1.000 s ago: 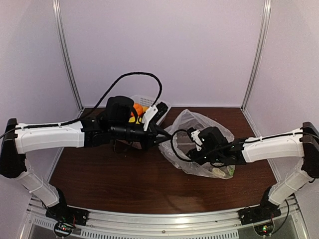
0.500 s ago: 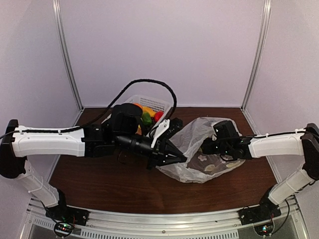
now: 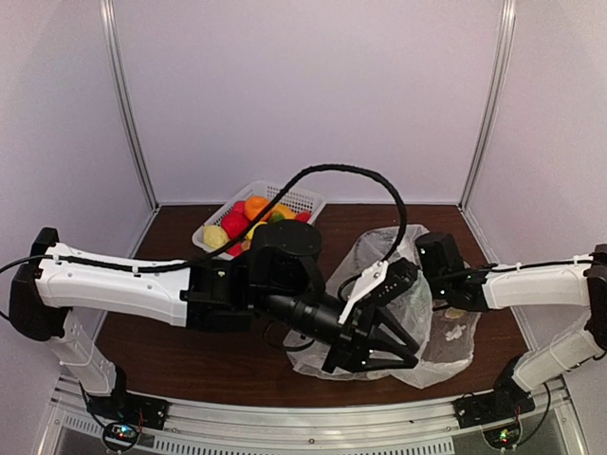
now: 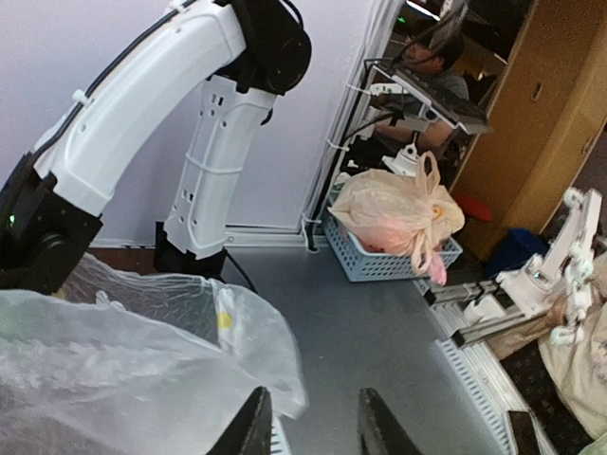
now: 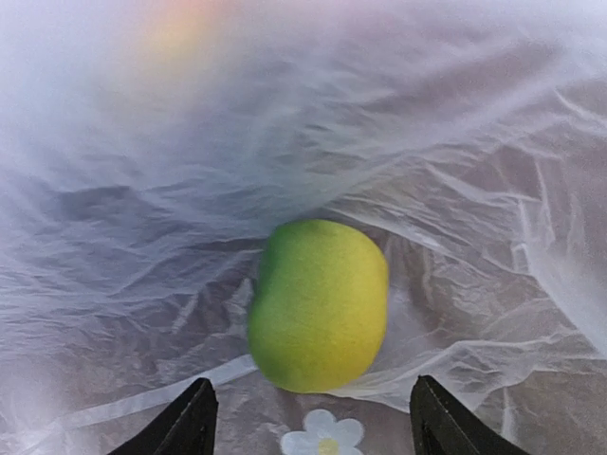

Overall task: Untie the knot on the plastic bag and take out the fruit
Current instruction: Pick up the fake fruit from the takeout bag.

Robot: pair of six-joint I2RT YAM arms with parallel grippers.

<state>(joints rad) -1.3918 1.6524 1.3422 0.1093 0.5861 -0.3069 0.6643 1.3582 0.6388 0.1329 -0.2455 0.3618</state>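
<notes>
The plastic bag point(image 3: 446, 334) lies crumpled at the front right of the table. My left gripper point(image 3: 394, 360) reaches across over its near side. In the left wrist view that gripper point(image 4: 313, 422) has its jaws a little apart with nothing between them, and bag film point(image 4: 114, 360) hangs just beside the left finger. My right gripper point(image 3: 429, 270) points into the bag from the right. In the right wrist view it point(image 5: 313, 382) stands wide open in front of a yellow-green fruit point(image 5: 318, 303) lying among the film point(image 5: 427, 190). The knot does not show.
A white lattice basket point(image 3: 299, 197) stands at the back left of centre, holding red point(image 3: 235, 224), orange point(image 3: 256, 204) and yellow point(image 3: 216, 235) fruit. The left arm's black cable point(image 3: 379, 185) arches over the bag. Bare brown tabletop point(image 3: 161, 313) lies at the left.
My left arm swung from the basket forward and right over the bag, and its jaws parted. The right gripper stayed about where it was and opened wider. The bag spread forward.
</notes>
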